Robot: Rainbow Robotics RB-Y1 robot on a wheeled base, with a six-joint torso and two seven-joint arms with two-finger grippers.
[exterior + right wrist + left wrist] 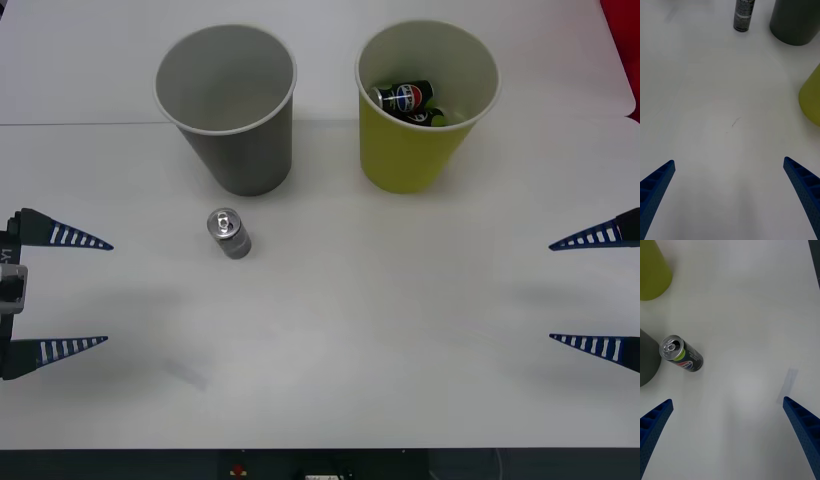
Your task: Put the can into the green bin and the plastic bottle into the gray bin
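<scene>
Gray and yellow-green on white.
Silver-topped can [229,233] with dark side, red-white-blue logo and lime patch; gray bin [227,105], whitish rim; yellow-green bin [426,103], pale inside; white counter [400,320]; blue ribbed fingers [66,237] on both grippers.

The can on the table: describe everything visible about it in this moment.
The can is a small, slim metal drink can with a shiny silver pull-tab top. The left wrist view shows its dark side with a yellow-green band and a red, white and blue mark. It stands upright on the white table, just in front of the gray bin with a small gap between them. It looks undented and nothing grips it; both grippers sit at the table's sides.
</scene>
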